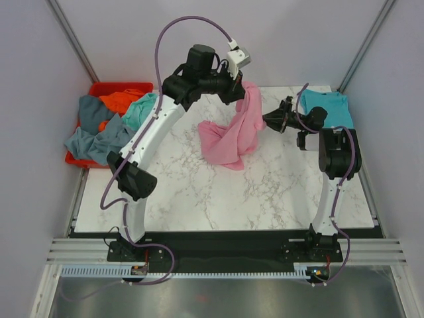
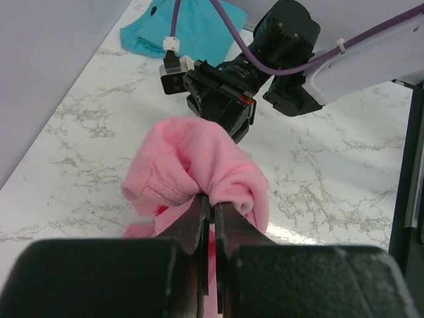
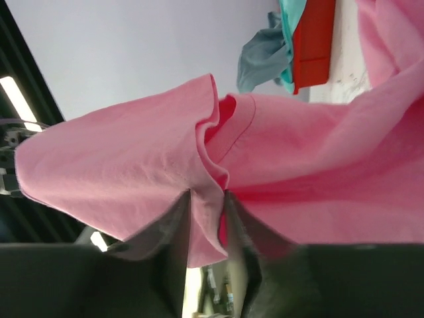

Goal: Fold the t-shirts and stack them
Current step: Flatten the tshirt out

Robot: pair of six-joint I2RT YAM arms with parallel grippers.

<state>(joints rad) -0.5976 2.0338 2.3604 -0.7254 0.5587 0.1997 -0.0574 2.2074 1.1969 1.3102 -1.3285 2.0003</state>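
Note:
The pink t-shirt (image 1: 233, 136) hangs bunched above the middle of the marble table, its lower part resting on the surface. My left gripper (image 1: 242, 89) is shut on its top edge; in the left wrist view the cloth (image 2: 192, 169) bulges out from between the jaws. My right gripper (image 1: 267, 120) is closing on the shirt's right side; its wrist view shows a pink fold (image 3: 212, 179) between the fingers. A teal-turquoise t-shirt (image 1: 328, 108) lies flat at the table's back right. Grey-blue (image 1: 99, 136), orange (image 1: 119, 101) and mint (image 1: 141, 109) shirts are piled in the bin.
The red plastic bin (image 1: 103, 88) sits on the table's back left corner, shirts spilling over its sides. The enclosure walls stand close on the left, back and right. The marble table (image 1: 218, 199) shows bare surface in front of the pink shirt.

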